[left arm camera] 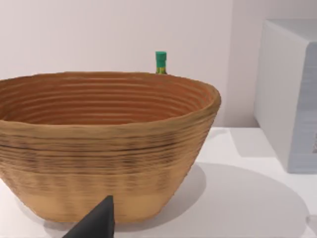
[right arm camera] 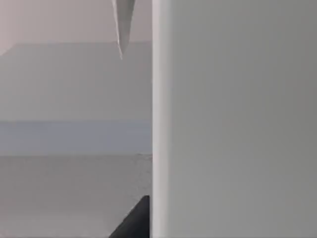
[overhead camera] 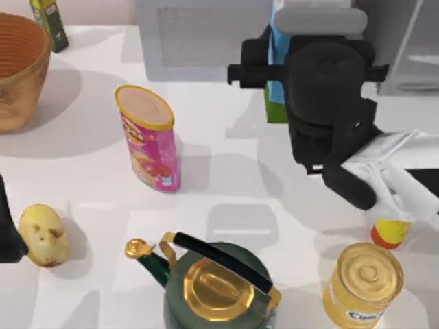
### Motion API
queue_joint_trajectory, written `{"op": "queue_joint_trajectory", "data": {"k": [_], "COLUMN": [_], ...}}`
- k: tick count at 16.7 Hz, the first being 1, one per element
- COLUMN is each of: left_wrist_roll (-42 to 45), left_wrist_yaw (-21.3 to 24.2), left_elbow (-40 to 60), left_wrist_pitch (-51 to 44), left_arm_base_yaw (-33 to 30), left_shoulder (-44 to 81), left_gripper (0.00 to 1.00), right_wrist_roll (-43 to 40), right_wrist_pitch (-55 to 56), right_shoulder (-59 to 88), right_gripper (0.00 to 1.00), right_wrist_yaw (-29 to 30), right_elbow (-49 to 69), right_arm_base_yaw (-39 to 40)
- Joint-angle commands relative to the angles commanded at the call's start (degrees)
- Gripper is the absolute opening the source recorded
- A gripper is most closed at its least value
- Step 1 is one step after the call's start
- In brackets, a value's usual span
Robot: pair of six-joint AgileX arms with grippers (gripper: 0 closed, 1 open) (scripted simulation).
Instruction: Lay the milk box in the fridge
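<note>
**Milk box up at the fridge**

Right gripper is hanging at one o'clock, clamping the milk box upright, just beside the fridge. Left arm is idling at the left edge, near the basket; its fingers' spread I cannot tell.

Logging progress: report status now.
Right gripper at the milk box, grip unclear. Fridge just beside. Left gripper parked by wicker basket.

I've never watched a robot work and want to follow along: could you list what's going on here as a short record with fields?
Working arm: right hand, at the table's far right beside the milk box
Milk box: upright, in front of the fridge
Idle arm: left, at the table's left edge by the potato
Other items: basket, pink crisps tube, kettle
</note>
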Motion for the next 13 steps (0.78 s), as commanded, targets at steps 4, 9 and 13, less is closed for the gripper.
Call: {"op": "queue_joint_trajectory", "data": {"k": [4, 9, 13], "left_wrist_roll": [0.0, 0.0, 0.0], "left_wrist_yaw": [0.0, 0.0, 0.0], "left_elbow": [0.0, 0.0, 0.0], "left_wrist_pitch": [0.0, 0.0, 0.0], "left_arm_base_yaw": [0.0, 0.0, 0.0], "left_shoulder": [0.0, 0.0, 0.0], "left_gripper": [1.0, 1.0, 1.0], "right_wrist_roll": [-0.1, -0.1, -0.4], "right_wrist_pitch": [-2.0, -2.6, -6.7], "right_shoulder": [-1.6, -3.3, -14.2], "right_gripper": [0.0, 0.0, 0.0], "right_wrist_yaw": [0.1, -0.7, -5.2], "right_elbow": [0.6, -0.6, -6.7], "right_arm_base_yaw": [0.0, -0.6, -4.7]}}
